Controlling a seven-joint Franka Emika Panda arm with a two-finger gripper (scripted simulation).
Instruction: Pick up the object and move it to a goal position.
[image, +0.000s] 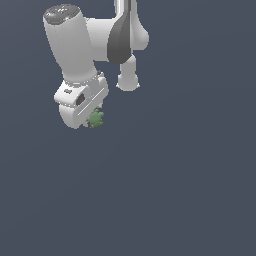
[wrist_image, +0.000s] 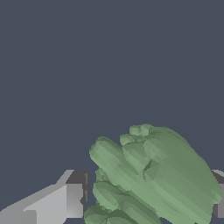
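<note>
The object (wrist_image: 157, 175) is a small green lumpy thing with a bumpy outline. In the wrist view it nearly fills the gap between my gripper's (wrist_image: 148, 199) two grey fingers (wrist_image: 73, 199), not touching the left pad. In the exterior view the object (image: 95, 118) peeks out from under the white hand of the gripper (image: 88, 115). The hand's body hides the fingertips there. The gripper is open around the object. Whether the object rests on the floor or hangs above it, I cannot tell.
A flat dark blue-grey surface (image: 175, 190) spreads all around. The white arm (image: 75, 45) reaches in from the top of the exterior view, with its links above the hand.
</note>
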